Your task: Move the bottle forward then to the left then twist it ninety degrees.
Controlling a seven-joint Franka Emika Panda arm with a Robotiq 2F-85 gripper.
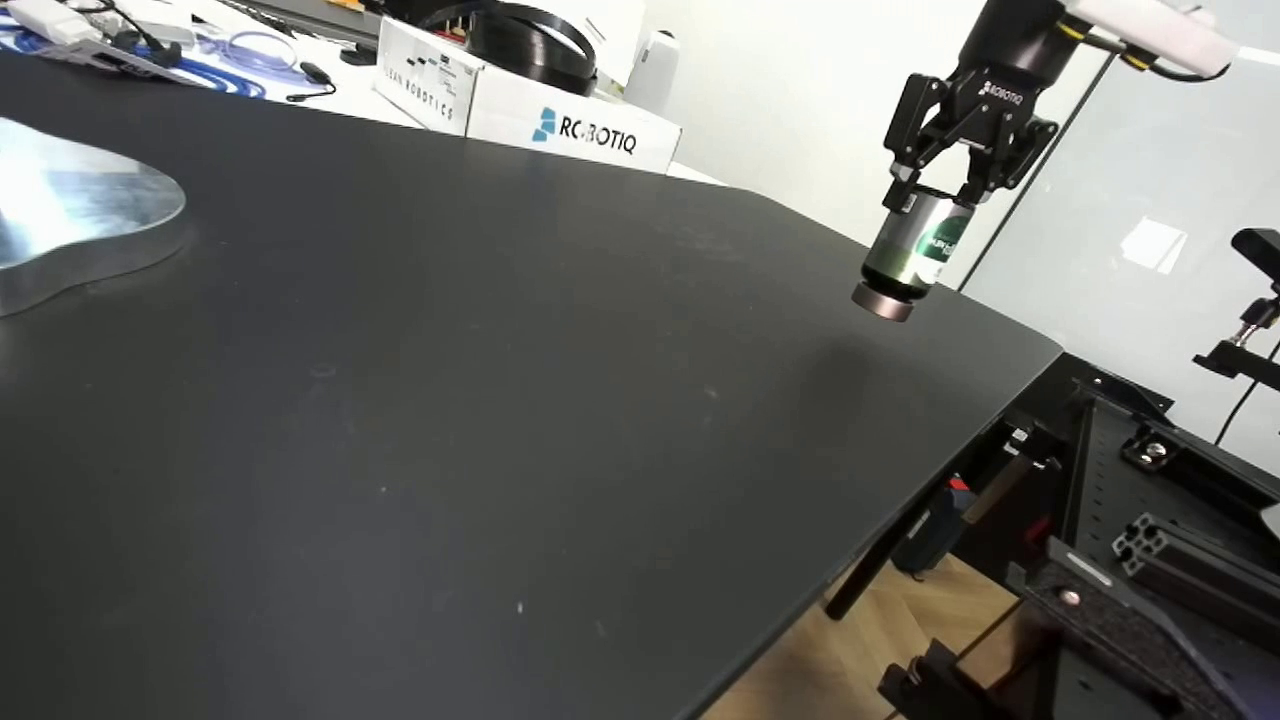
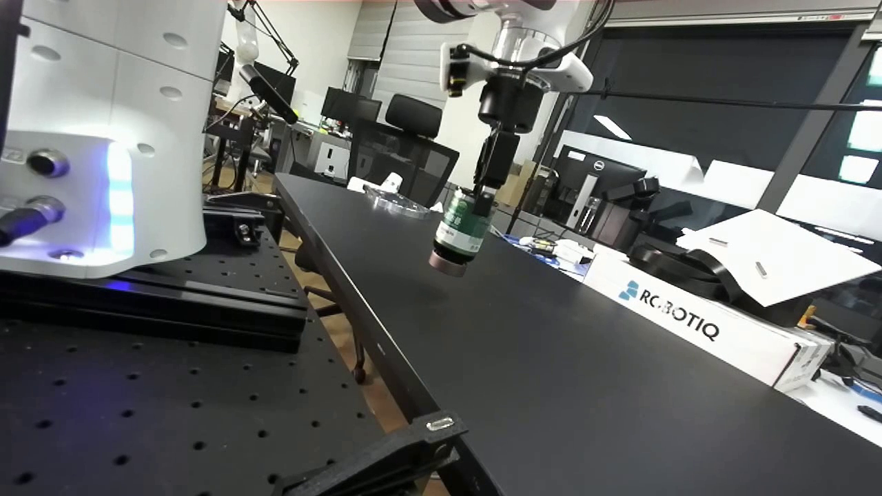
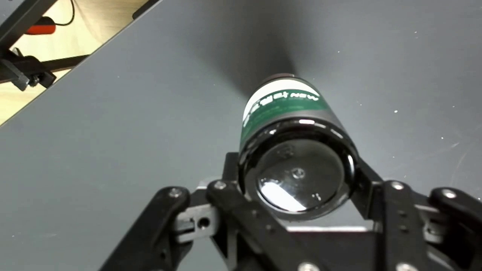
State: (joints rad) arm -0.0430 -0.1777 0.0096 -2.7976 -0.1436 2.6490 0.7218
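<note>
Bottle (image 2: 458, 231) upside down in the hold of the gripper (image 1: 934, 198), in the air above the dark table (image 1: 450, 400). Apart from the surface, with the greyish cap (image 1: 882, 302) downward, in both exterior views. Gripped between the jaws at its base end, with one finger (image 3: 230, 166) on each side in the wrist view. Beside the table, a white box (image 2: 689, 315) marked ROBOTIQ.

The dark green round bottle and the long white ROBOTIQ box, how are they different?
The dark green cylindrical bottle is small and round; the long white ROBOTIQ box is bigger, with corners. The bottle hangs, cap down, in the black gripper; the box sits beside the black table. Both have printing.
</note>
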